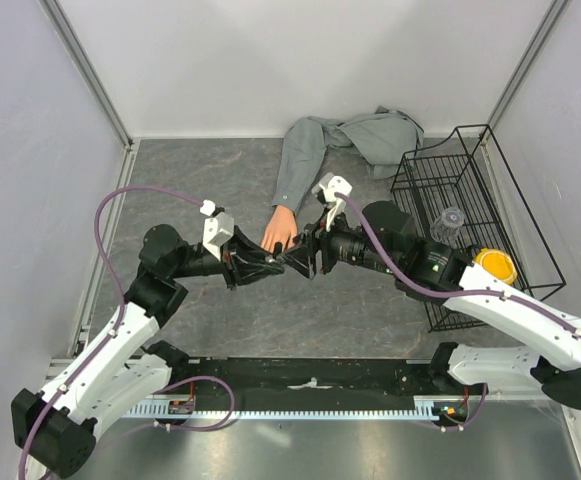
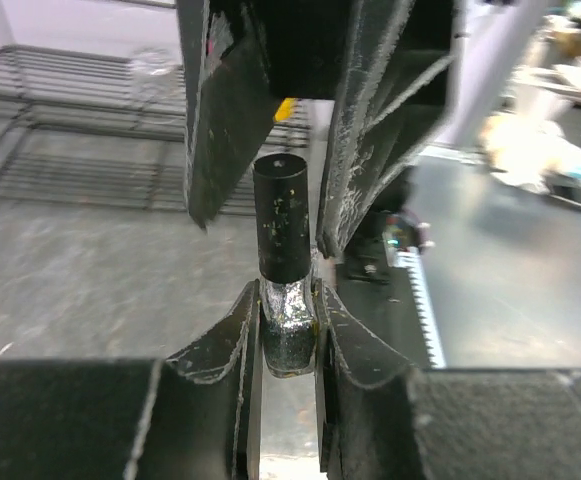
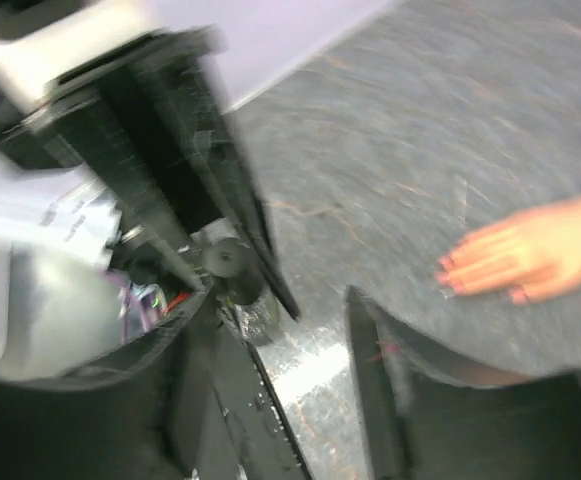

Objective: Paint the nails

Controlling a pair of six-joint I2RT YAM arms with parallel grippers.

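A peach mannequin hand (image 1: 280, 230) with a grey shirt sleeve (image 1: 305, 165) lies palm down mid-table. In the right wrist view the hand (image 3: 535, 255) shows tiny pinkish nails (image 3: 447, 266) at its fingertips. My left gripper (image 1: 273, 266) (image 2: 288, 300) is shut on a small dark bottle (image 2: 288, 325) with a black cap (image 2: 282, 225), held just in front of the hand. My right gripper (image 1: 301, 260) (image 3: 280, 300) is open. Its fingers (image 2: 365, 130) stand on either side of the cap (image 3: 232, 265) without closing on it.
A black wire basket (image 1: 470, 175) stands at the right, holding a clear cup (image 1: 450, 222) and a yellow object (image 1: 496, 266). It also shows in the left wrist view (image 2: 60, 90). Enclosure walls surround the grey table. A black rail (image 1: 300, 385) runs along the near edge.
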